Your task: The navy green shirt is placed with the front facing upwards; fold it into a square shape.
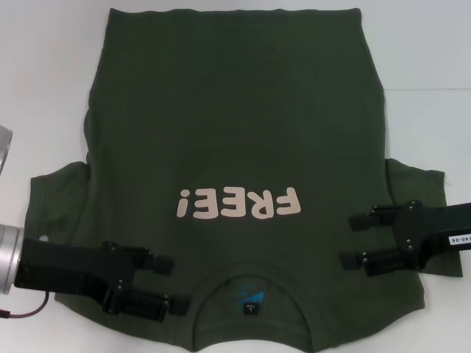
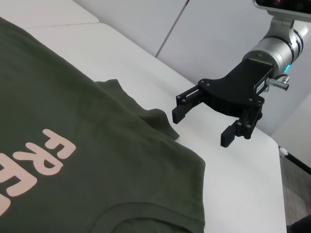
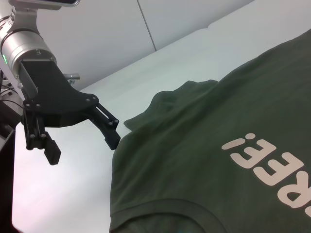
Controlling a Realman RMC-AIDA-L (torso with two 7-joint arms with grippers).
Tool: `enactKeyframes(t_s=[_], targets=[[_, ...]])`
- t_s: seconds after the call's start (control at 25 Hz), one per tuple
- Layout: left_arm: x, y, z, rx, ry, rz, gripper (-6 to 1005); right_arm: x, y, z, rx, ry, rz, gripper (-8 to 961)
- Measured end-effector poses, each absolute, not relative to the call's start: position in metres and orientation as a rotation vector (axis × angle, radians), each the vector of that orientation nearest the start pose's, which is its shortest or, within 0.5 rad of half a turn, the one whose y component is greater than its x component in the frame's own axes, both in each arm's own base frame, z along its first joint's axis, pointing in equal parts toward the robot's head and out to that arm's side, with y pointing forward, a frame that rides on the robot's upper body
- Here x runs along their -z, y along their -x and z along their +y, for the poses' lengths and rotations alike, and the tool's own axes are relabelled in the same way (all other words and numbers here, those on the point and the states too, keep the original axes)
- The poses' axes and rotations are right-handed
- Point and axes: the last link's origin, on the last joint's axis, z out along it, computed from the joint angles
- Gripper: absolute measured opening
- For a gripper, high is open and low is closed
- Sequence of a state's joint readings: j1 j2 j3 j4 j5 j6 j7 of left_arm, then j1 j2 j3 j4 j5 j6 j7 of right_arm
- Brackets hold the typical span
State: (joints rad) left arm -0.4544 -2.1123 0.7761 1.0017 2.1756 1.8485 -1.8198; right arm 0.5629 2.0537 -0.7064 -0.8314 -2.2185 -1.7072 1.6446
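**Hovering at the shoulders, both grippers spread**

Lying flat on the white table (image 1: 419, 44), the navy green shirt (image 1: 235, 125) fills the frame's centre, collar at the bottom edge, long axis running upward. The left gripper (image 1: 168, 283) sits lower left and the right gripper (image 1: 352, 239) lower right, jaws parted, empty, equally near. Soft matte cotton, wrinkled sleeves.

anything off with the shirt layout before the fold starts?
Mostly fine: the navy green shirt lies front up on the table. Its sleeves look bunched, not spread flat, most clearly the right sleeve. The left gripper and right gripper hover open over the shoulders.
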Motion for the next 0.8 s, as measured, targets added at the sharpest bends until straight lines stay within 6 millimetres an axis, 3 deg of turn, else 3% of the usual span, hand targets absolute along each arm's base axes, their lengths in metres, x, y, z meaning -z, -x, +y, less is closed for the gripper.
enactKeyframes(t_s=[0.64,0.8], targets=[[-0.02,0.249,0.293,0.403,2.96,-1.017,917,-0.023,-0.256,0.33,-0.42,2.889,0.786,912],[-0.035,0.255,0.3,0.519,2.817,-1.106,917,-0.031,-0.255,0.334,-0.498,2.824,0.835,912]])
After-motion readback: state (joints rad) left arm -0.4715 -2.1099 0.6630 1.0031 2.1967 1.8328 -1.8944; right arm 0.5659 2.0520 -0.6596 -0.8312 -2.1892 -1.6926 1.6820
